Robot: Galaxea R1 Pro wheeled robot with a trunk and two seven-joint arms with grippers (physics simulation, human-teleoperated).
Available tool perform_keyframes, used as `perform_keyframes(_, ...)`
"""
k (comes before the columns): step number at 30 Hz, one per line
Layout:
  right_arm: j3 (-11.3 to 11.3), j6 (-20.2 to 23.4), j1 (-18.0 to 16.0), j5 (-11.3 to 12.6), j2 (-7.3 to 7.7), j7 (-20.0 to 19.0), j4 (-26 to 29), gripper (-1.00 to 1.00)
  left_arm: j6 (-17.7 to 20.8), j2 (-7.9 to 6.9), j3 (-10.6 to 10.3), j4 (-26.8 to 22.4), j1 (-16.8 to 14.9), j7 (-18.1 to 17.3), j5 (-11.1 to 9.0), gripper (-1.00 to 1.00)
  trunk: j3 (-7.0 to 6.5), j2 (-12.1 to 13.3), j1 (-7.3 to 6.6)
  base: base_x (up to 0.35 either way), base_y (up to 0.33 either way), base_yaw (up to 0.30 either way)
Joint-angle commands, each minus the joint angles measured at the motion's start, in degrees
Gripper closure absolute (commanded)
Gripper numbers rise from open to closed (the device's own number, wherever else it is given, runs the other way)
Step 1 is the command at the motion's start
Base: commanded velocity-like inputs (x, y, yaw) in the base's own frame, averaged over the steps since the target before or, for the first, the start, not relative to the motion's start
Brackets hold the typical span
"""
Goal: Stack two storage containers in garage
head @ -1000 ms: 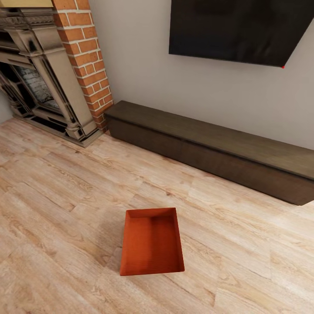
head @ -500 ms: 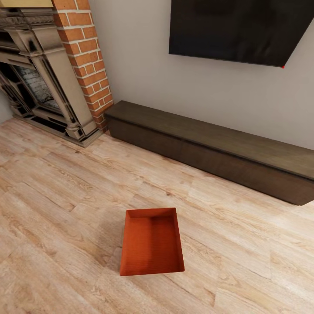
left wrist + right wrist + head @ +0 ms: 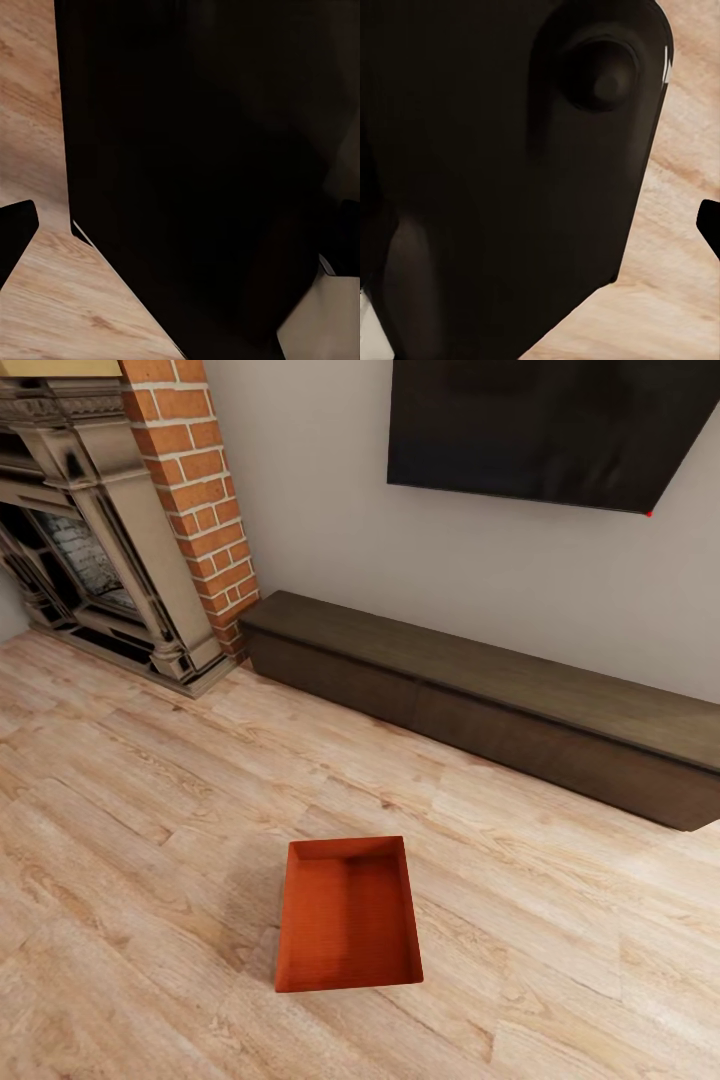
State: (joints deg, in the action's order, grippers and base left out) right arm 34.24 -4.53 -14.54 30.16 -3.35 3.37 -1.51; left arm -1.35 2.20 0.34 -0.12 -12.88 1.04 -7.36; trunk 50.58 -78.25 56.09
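One orange-red storage container [image 3: 348, 915] is sitting flat on the light wood plank floor [image 3: 130, 840] of the living room, open side up and empty, out in front of the long dark low cabinet [image 3: 480, 705] and well apart from it. That cabinet is my landmark: the wall TV [image 3: 540, 425] is hanging above it, and the brick fireplace [image 3: 130, 530] is standing just past its end, almost touching the corner. The bin is lying nearly in the centre of the robot's downward gaze, which I take to mean the robot is lining itself up on it for a pickup. Nothing is touching the bin. The wrist cameras are looking at dark robot bodywork with strips of plank floor beyond, so the arms seem tucked in close, as they would be for driving. Whether either claw is open or closed, I cannot tell.
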Motion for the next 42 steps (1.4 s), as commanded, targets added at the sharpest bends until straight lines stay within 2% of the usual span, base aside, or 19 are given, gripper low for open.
perform_keyframes(1, 0.5, -0.3, 0.0, 0.5, -0.06, 0.1, -0.2, -1.0, -0.1, 0.01, 0.0, 0.0, 0.0, 0.1, -0.5, -1.0, 0.03, 0.0, 0.0, 0.0, 0.0, 0.0)
perform_keyframes(14, 0.6, -0.4, 0.0, 0.5, -0.16, 0.2, 0.0, -1.0, 0.4, -0.06, 0.0, -0.3, 0.0, 0.5, -0.1, -1.0, 0.03, 0.0, 0.0, 0.0, 0.0, 0.0)
perform_keyframes(15, 0.6, -0.2, 0.0, 0.4, -0.04, 0.2, 0.8, -1.0, 0.5, -0.93, 0.0, -2.4, 0.0, 0.3, -0.1, -1.0, 0.03, 0.0, 0.0, 0.0, 0.0, 0.0)
perform_keyframes(18, 0.6, 0.1, 0.1, 0.5, 0.62, 0.2, 4.0, -1.0, 0.7, -1.83, 0.0, -8.0, 0.0, 0.1, 0.0, -1.0, 0.03, 0.0, 0.0, 0.0, 0.0, 0.0)
perform_keyframes(19, 0.6, 1.5, 0.0, 0.5, 1.99, 1.1, 9.3, -1.0, 2.8, -2.55, 0.0, -15.4, -0.1, 0.0, 0.0, -1.0, 0.03, 0.0, 0.0, 0.0, 0.0, 0.0)
perform_keyframes(22, 0.5, 5.8, -0.6, 0.5, 3.41, 2.4, 13.7, -1.0, 8.7, -2.9, 0.0, -24.3, -0.2, 0.0, 0.0, -1.0, 0.03, 0.0, 0.0, 0.0, 0.0, 0.0)
perform_keyframes(23, 0.5, 7.7, -1.4, 0.5, 3.82, 2.9, 15.7, -1.0, 12.2, -3.11, 0.0, -28.9, -0.2, 0.1, 0.0, -1.0, 0.03, 0.0, 0.0, 0.0, 0.0, 0.0)
perform_keyframes(24, 0.5, 9.8, -4.2, 0.5, 4.38, 3.9, 17.6, -1.0, 18.0, -3.69, 0.1, -37.1, -0.3, 0.1, 0.0, -1.0, 0.03, 0.0, 0.0, 0.0, 0.0, 0.0)
perform_keyframes(25, 0.5, 10.6, -7.3, 0.5, 4.57, 4.8, 18.1, -1.0, 21.3, -3.87, 0.1, -41.5, -0.6, 0.1, 0.0, -1.0, 0.03, 0.0, 0.0, 0.0, 0.0, 0.0)
perform_keyframes(28, 0.5, 11.3, -11.5, 0.5, 4.56, 6.2, 18.2, -1.0, 23.8, -3.9, 0.1, -43.1, -0.9, 0.0, -0.1, -1.0, 0.03, 0.0, 0.0, 0.0, 0.0, 0.0)
perform_keyframes(30, 0.5, 12.8, -15.5, 0.5, 4.36, 7.1, 18.3, -1.0, 24.6, -3.78, 0.1, -43.7, -2.0, 0.0, -0.1, -1.0, 0.03, 0.0, 0.0, 0.0, 0.0, 0.0)
perform_keyframes(31, 0.5, 13.2, -16.3, 0.5, 4.3, 7.2, 18.3, -1.0, 24.8, -3.73, 0.1, -43.8, -2.5, 0.0, -0.1, -1.0, 0.03, 0.0, 0.0, 0.0, 0.0, 0.0)
perform_keyframes(32, 0.5, 14.2, -18.6, 0.5, 4.08, 7.5, 18.3, -1.0, 25.6, -3.52, 0.1, -43.9, -5.0, 0.0, -0.1, -1.0, 0.03, 0.0, 0.0, 0.0, 0.0, 0.0)
perform_keyframes(33, 0.5, 14.4, -19.2, 0.5, 4.02, 7.5, 18.3, -1.0, 26.0, -3.43, 0.1, -43.9, -5.9, 0.0, -0.1, -1.0, 0.03, 0.0, 0.0, 0.0, 0.0, 0.0)
perform_keyframes(36, 0.5, 15.1, -22.5, 0.5, 3.58, 7.8, 18.3, -1.0, 29.3, -2.96, 0.0, -44.1, -11.5, 0.0, -0.1, -1.0, 0.03, 0.0, 0.0, 0.0, 0.0, 0.0)
perform_keyframes(38, 0.5, 15.3, -24.7, 0.5, 2.72, 8.8, 18.3, -1.0, 31.2, -2.82, 0.0, -44.2, -14.1, 0.0, -0.1, -1.0, 0.03, 0.0, 0.0, 0.0, 0.0, 0.0)
perform_keyframes(40, 0.5, 15.3, -26.0, 0.3, 1.86, 10.2, 18.3, -1.0, 31.8, -2.74, 0.0, -44.3, -15.3, 0.0, -0.2, -1.0, 0.03, 0.0, 0.0, 0.0, 0.0, 0.0)
perform_keyframes(42, 0.5, 14.9, -27.3, 0.2, -0.18, 12.7, 18.3, -1.0, 31.8, -1.93, -0.1, -44.4, -16.3, -0.3, 0.0, -1.0, 0.03, 0.0, 0.0, 0.0, 0.0, 0.0)
